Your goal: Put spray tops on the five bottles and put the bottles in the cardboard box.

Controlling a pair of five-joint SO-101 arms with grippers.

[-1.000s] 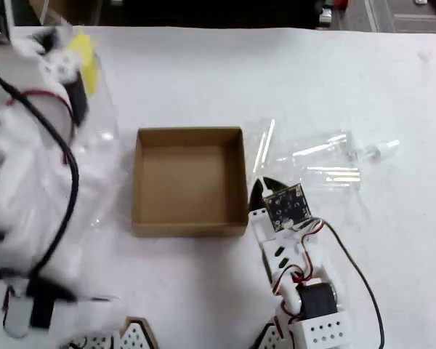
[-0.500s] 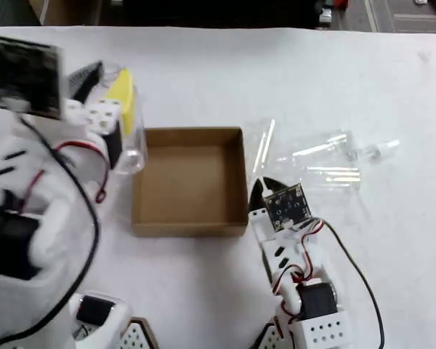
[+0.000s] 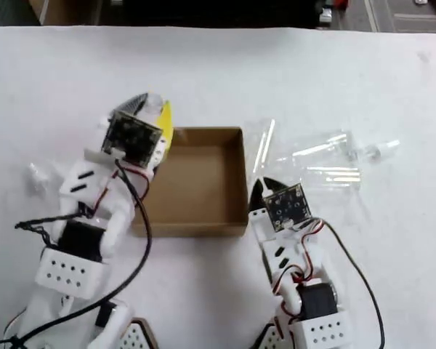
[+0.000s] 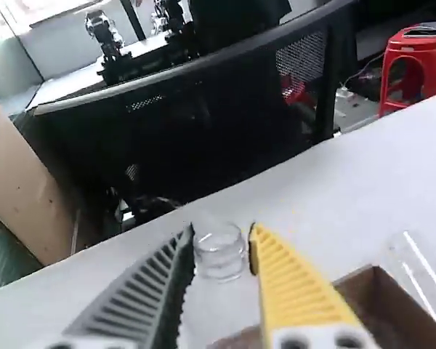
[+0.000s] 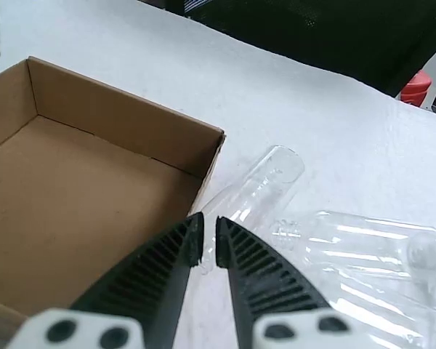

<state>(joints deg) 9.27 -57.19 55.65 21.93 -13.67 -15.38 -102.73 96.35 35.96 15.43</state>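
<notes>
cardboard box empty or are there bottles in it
Empty where visible: the cardboard box shows bare brown floor; the bottles lie on the table beside it.

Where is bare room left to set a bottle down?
Bare: the white table beyond the brown cardboard box, and the box's floor. Crowded: right of the box, where clear plastic bottles lie by the right gripper; the left gripper has another between its open jaws by its left rim.

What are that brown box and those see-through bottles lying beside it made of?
Cardboard box: plain brown cardboard with a matte finish, shown by its dull surface and folded walls. Bottles: clear and glossy with bright streak reflections. They are probably plastic, though glass cannot be ruled out.
</notes>
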